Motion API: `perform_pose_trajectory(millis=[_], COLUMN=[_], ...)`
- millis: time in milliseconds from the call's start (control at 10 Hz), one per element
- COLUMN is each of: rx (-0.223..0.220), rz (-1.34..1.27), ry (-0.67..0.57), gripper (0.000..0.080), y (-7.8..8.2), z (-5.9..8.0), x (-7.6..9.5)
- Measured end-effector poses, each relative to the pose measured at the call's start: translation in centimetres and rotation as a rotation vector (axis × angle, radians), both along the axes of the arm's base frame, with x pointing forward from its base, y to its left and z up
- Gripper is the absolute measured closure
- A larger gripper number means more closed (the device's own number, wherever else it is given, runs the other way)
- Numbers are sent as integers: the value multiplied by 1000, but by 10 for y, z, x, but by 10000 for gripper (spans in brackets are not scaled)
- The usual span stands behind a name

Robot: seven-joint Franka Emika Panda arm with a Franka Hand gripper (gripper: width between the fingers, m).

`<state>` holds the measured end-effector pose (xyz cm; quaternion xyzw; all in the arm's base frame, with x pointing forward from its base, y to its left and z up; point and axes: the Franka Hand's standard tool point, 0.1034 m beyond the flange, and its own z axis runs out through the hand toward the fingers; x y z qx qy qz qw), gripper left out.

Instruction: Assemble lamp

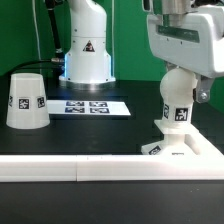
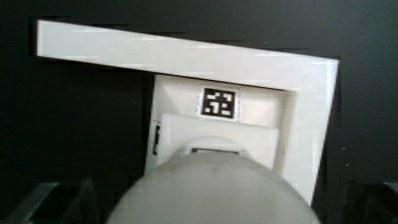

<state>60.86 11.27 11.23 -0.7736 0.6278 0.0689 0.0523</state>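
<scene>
On the black table (image 1: 120, 130), toward the exterior view's right, a white bulb (image 1: 176, 100) stood upright with its neck set in the low angular base (image 1: 185, 146). Directly above it hung the arm's gripper (image 1: 178, 66); whether its fingers pressed the bulb could not be told. At the exterior view's left, the tapered shade (image 1: 26, 101) sat mouth-down, well apart, beside the marker board (image 1: 92, 106).

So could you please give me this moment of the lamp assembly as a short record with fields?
bulb: upright in the base
base: by the rail corner, on the exterior view's right
shade: wide end down, alone on the exterior view's left
marker board: flat beside the shade
gripper: at the bulb's top, fingers on either side
shade fitted: not yet
</scene>
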Motion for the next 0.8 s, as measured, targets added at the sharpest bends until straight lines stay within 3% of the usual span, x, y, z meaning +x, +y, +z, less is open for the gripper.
perform_pose_trajectory(millis=[200, 800], rx=[-19, 12], rz=[239, 748], ry=[-2, -81], gripper=[101, 101], y=[4, 3], z=[1, 1], x=[-2, -2])
